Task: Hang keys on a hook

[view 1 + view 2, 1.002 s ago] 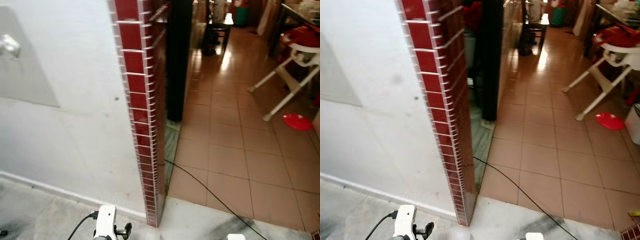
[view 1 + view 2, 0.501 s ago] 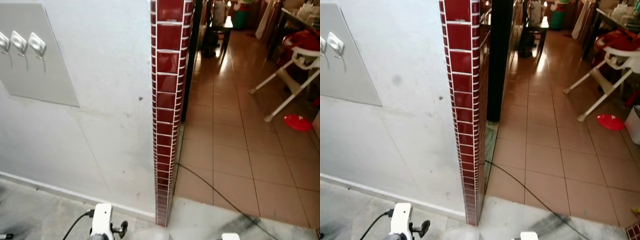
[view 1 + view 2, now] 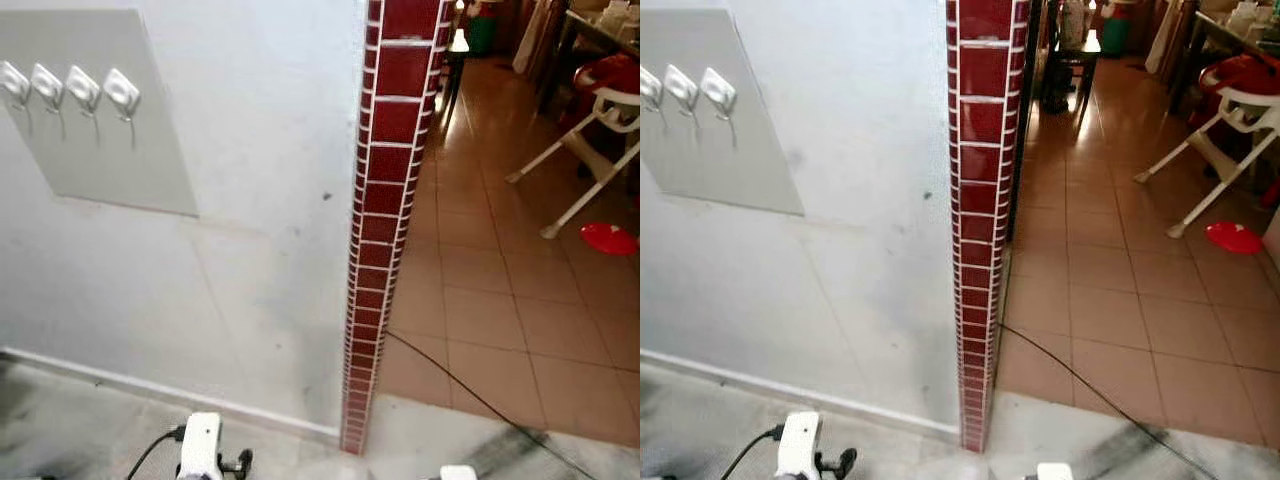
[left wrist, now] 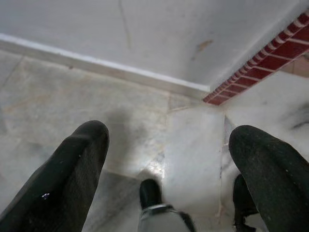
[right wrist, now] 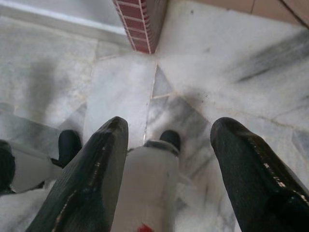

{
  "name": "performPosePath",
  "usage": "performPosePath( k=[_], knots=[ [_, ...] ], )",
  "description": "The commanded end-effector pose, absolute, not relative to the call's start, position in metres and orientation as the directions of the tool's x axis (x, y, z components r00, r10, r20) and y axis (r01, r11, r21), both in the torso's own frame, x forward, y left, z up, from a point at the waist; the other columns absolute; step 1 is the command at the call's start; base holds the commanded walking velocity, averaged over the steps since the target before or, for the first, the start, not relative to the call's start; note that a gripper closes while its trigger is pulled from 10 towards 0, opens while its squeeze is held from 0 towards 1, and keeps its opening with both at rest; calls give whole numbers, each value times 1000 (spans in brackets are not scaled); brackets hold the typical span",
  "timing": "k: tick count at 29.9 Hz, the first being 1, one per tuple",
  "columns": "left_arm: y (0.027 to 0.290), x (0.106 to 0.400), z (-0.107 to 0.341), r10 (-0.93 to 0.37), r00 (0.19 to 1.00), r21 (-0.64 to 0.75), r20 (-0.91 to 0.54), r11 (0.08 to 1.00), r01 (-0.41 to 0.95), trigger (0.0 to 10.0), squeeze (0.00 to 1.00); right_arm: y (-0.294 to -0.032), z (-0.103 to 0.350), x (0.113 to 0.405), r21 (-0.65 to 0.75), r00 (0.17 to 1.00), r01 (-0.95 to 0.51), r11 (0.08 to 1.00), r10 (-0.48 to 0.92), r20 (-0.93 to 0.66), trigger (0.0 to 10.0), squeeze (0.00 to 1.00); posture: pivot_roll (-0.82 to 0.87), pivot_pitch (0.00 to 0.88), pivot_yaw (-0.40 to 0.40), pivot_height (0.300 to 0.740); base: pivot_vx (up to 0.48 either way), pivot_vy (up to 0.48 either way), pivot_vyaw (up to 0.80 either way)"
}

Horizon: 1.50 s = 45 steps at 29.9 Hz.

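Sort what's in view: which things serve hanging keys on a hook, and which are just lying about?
For the job:
hooks on the grey panel
left gripper, open, holding nothing
right gripper, open, holding nothing

Lying about:
red disc on the floor
high chair
cable
brick pillar

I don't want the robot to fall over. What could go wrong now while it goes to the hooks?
The black cable lies across the floor beside the red brick pillar; a foot might catch it. The left gripper and right gripper hang open with no keys between their fingers, so there may be nothing to hang. The hooks sit high on the wall, perhaps a hard reach.
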<state>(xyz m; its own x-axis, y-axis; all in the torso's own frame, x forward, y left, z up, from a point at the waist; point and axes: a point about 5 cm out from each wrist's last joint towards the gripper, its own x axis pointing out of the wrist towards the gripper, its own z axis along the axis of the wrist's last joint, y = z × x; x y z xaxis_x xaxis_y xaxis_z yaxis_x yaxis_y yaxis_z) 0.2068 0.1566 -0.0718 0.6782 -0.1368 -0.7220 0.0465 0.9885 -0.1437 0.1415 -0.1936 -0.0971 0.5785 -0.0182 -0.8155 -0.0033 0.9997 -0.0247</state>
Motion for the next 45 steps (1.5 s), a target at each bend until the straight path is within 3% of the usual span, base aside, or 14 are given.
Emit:
performPosePath(
  k=[1, 37, 45],
  knots=[
    [159, 204, -74, -134, 668, -141, -732, 989, 44, 10000, 0, -191, -97, 144, -16, 582, -7, 1000, -9, -813, 10000, 0, -98, 0, 51, 740, 0, 382, 0],
    [159, 203, -74, -130, 671, -141, -730, 989, 38, 10000, 0, -191, -97, 144, -22, 580, -35, 999, 3, -814, 10000, 0, -91, 0, 44, 740, 0, 353, 0],
    [160, 203, -74, -125, 673, -135, -729, 990, 38, 10000, 0, -189, -96, 146, -25, 585, -50, 998, 9, -811, 10000, 0, -85, 0, 40, 740, 0, 0, 800]
  ],
)
